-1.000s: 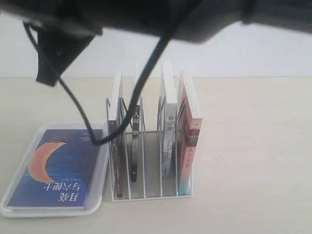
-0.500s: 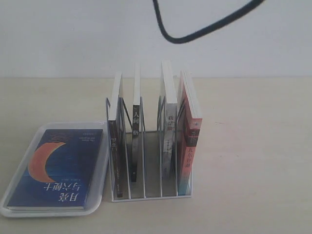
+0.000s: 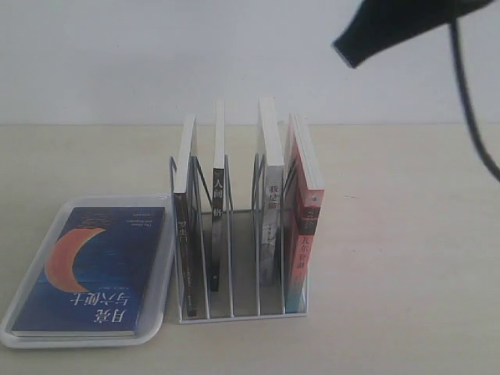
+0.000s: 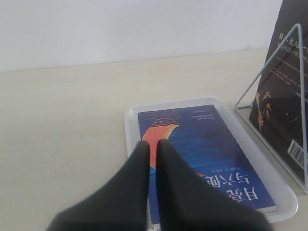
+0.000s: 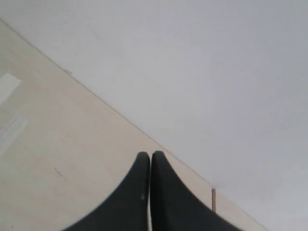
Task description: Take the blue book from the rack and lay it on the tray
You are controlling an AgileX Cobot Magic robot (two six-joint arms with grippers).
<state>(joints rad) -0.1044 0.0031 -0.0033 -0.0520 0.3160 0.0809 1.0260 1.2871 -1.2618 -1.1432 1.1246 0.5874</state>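
The blue book (image 3: 90, 269) lies flat in the tray (image 3: 166, 269), left of the rack (image 3: 242, 315), with its orange moon facing up. In the left wrist view my left gripper (image 4: 153, 143) is shut and empty. It hovers over the blue book (image 4: 211, 149) near one end of the tray (image 4: 131, 126), and does not touch it. My right gripper (image 5: 150, 155) is shut on nothing, seeing only bare table and wall. A dark part of the right arm (image 3: 398, 27) shows at the exterior view's top right.
The rack holds two black-spined books (image 3: 217, 226), a pale-spined book (image 3: 271, 223) and a red-orange book (image 3: 305, 226). A rack wire (image 4: 269, 82) and a black cover (image 4: 284, 96) stand beside the tray. A black cable (image 3: 473, 133) hangs at the right.
The dark arm and its cable, which crossed the top of the exterior view in front of the rack, have swung away to the upper right. The blue book and tray have not moved.
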